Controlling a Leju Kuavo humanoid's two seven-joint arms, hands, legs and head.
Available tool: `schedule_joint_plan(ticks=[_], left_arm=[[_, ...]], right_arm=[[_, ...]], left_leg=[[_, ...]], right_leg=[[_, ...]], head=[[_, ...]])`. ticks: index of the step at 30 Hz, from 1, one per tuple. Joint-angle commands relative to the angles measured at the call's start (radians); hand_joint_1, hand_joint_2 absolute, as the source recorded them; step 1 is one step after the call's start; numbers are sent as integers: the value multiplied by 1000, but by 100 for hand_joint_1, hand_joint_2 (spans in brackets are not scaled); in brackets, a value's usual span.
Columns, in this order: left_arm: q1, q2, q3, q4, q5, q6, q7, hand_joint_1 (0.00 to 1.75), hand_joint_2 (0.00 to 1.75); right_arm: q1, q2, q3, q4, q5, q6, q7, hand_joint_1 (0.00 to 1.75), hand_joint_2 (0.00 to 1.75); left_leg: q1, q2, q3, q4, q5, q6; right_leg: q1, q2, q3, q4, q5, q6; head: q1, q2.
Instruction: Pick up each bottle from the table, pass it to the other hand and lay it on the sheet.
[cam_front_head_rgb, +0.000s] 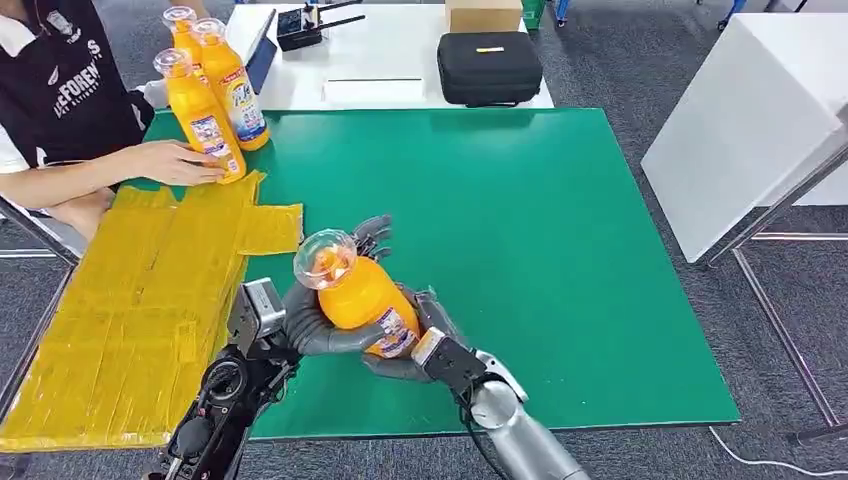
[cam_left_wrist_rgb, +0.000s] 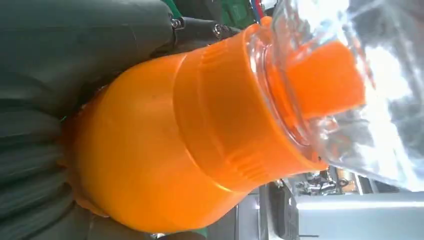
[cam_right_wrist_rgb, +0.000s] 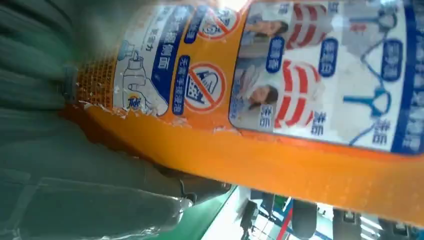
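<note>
A green table (cam_front_head_rgb: 560, 230) carries a yellow sheet (cam_front_head_rgb: 130, 320) along its left side, where a person's hand (cam_front_head_rgb: 170, 162) rests against three upright orange bottles (cam_front_head_rgb: 215, 95). Above the table's near edge, a fourth orange bottle (cam_front_head_rgb: 365, 298) is held off the surface, its long axis tilted, clear cap (cam_front_head_rgb: 325, 258) pointing up and left, base toward the right arm. The left hand (cam_front_head_rgb: 315, 330) wraps its upper body; the right hand (cam_front_head_rgb: 425, 345) cups its labelled lower part.

The held bottle (cam_front_head_rgb: 365, 300) has its base hidden between both hands; its label (cam_right_wrist_rgb: 320, 75) is cut off
</note>
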Motion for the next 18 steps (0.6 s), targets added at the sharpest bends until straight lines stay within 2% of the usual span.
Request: schedule_joint_plan(ticks=[1, 3, 4, 6, 12, 18], left_arm=[[-19, 8, -22, 29, 0, -1, 6, 0, 175], [-19, 8, -33, 29, -9, 0, 10, 0, 175], [-22, 7, -41, 36, -20, 9, 14, 0, 175], [-27, 3, -48, 59, -22, 17, 17, 0, 175], [-52, -3, -40, 143, -7, 41, 7, 0, 175], [-53, -4, -40, 143, -7, 41, 7, 0, 175]], right_arm=[[-49, -2, 32, 89, -2, -1, 3, 175, 175], [-50, 1, 32, 88, -2, -2, 4, 175, 175], [-51, 2, 34, 87, -2, -2, 4, 175, 175], [-50, 3, 45, 78, -4, 10, -1, 175, 175], [-28, -10, 72, 3, -5, 13, -3, 175, 175], [-28, -12, 71, 3, -5, 13, -3, 175, 175]], left_leg=[[1, 0, 4, 0, -2, -2], [0, 0, 3, 0, -1, -2], [1, 0, 9, 1, -5, -4], [1, 0, 4, 0, -2, -2], [0, -1, 3, 0, -1, -2], [1, -1, 8, 1, -4, -3]], right_leg=[[1, -2, 4, 0, -1, -2], [1, -1, 3, 0, -1, -1], [2, -3, 9, 1, -4, -3], [1, -2, 5, 0, -2, -2], [0, -2, 3, 0, -1, -1], [1, -4, 8, 1, -4, -3]], head=[[0, 0], [0, 0], [0, 0], [0, 0], [0, 0], [0, 0]])
